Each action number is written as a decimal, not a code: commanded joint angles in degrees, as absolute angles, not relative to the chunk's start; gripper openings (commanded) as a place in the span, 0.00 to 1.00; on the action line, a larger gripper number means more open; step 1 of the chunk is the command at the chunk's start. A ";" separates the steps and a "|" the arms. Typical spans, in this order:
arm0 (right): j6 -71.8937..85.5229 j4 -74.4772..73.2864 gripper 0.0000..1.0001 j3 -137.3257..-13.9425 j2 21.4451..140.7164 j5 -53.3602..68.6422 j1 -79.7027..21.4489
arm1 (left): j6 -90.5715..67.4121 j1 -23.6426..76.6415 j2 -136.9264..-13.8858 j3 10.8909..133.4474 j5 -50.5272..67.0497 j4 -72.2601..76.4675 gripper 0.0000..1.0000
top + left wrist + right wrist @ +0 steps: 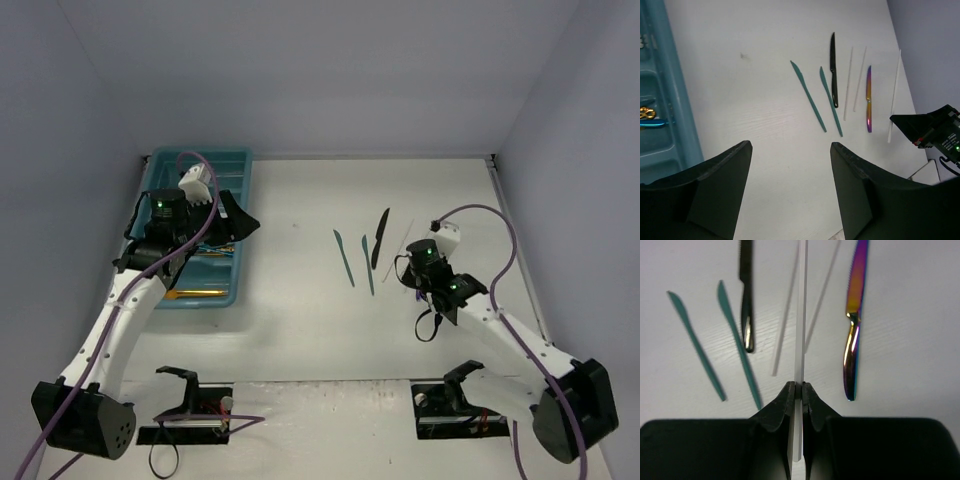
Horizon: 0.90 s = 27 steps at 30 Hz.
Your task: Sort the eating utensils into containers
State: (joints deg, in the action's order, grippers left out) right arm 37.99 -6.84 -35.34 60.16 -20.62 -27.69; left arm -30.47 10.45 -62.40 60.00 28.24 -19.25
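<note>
our right gripper [801, 390] pinches the white utensil [802, 315] by its near end, edge-on, likely to carry it left to the tray [680, 110]; the left gripper [790, 146] hangs wide open by the tray's right rim, holding nothing.

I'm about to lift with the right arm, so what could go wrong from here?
1. The right fingers pinch the white utensil edge-on near one end, so its long free length could pivot or slip once lifted.
2. Another white utensil and the iridescent knife lie close by, and a sideways swing may knock them.
3. The left fingers hang open at the teal tray, possibly in the drop-off path.
</note>
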 commanded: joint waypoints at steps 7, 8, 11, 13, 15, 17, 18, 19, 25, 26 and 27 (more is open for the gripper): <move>22.31 -1.87 0.00 -44.17 51.95 -15.74 -44.89 | -36.78 24.06 -65.77 68.42 26.51 -12.05 0.65; 21.79 -1.07 0.00 -44.61 52.10 -14.45 -45.41 | -37.40 25.53 -66.40 68.58 25.92 -10.92 0.65; 20.70 1.98 0.00 -46.04 53.53 -11.19 -46.45 | -38.49 29.52 -68.67 68.78 23.99 -8.26 0.72; 20.00 3.02 0.00 -46.61 54.56 -9.87 -47.03 | -38.87 32.42 -70.37 69.14 23.12 -7.34 0.73; 19.46 4.81 0.00 -47.21 55.74 -8.97 -48.50 | -39.27 35.08 -72.76 69.96 21.76 -6.52 0.73; 19.16 5.54 0.00 -48.02 56.51 -8.93 -49.47 | -39.55 36.39 -74.08 70.34 20.92 -5.89 0.73; 18.93 5.79 0.00 -48.34 56.69 -8.82 -49.67 | -39.67 37.00 -74.36 70.46 20.69 -5.64 0.73; 18.76 6.02 0.00 -48.63 57.20 -8.65 -50.24 | -40.01 37.80 -75.15 70.63 20.01 -4.90 0.73; 18.54 7.40 0.00 -49.66 58.80 -8.26 -51.77 | -41.66 39.56 -78.32 71.64 18.70 -3.08 0.73; 18.54 7.65 0.00 -49.72 58.93 -8.19 -51.83 | -41.73 39.82 -78.51 71.83 18.45 -3.08 0.72; 18.61 7.87 0.00 -49.75 59.07 -8.17 -51.92 | -42.02 40.00 -78.77 71.86 18.24 -2.84 0.70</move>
State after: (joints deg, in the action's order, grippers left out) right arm 19.39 2.39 -46.56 58.41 -8.77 -51.29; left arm -40.12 39.09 -78.89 67.89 19.91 -8.66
